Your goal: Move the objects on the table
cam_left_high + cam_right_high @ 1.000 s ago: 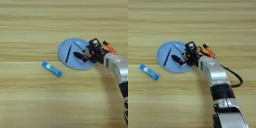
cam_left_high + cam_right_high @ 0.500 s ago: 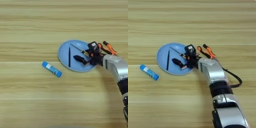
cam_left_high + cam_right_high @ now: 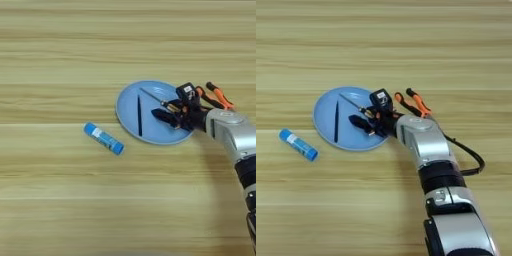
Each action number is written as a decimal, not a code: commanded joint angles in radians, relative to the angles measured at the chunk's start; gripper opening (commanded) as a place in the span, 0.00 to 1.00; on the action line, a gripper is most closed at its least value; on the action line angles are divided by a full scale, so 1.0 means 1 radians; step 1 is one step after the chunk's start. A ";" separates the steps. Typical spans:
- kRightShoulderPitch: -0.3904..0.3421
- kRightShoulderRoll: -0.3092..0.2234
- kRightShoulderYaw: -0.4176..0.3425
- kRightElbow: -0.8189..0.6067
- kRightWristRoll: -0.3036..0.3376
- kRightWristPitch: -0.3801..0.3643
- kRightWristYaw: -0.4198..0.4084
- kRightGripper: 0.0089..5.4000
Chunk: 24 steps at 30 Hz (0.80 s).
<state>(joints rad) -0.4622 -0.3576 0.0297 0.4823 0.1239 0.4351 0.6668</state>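
A round light-blue plate (image 3: 131, 102) lies on the wood-grain table (image 3: 60, 60). A thin black stick (image 3: 139, 116) rests on the plate's left half. My right gripper (image 3: 167, 114) reaches in from the right, low over the plate's right half, closing on the yellow-and-black handle of the small screwdriver (image 3: 356, 105). The screwdriver's thin shaft points up-left across the plate. The orange-handled pliers (image 3: 216, 95) lie on the table just right of the plate, behind my wrist.
A blue glue stick (image 3: 103, 138) with a white label lies slanted on the table to the left of and below the plate. My silver forearm (image 3: 428, 150) crosses the table's lower right.
My gripper has moved a little left and lower over the plate, closing on the screwdriver. The plate has slid slightly toward the bottom of the picture and the stick has turned upright; pliers and glue stick have stayed put.
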 commanded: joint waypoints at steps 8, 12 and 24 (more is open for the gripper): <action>-0.044 -0.026 -0.016 -0.073 0.005 0.007 0.002 0.42; -0.039 -0.025 -0.019 -0.090 0.008 0.015 0.004 0.33; -0.031 -0.020 -0.025 -0.136 0.017 0.038 0.003 0.16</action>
<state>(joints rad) -0.4349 -0.3558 0.0288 0.4046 0.1284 0.4924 0.6834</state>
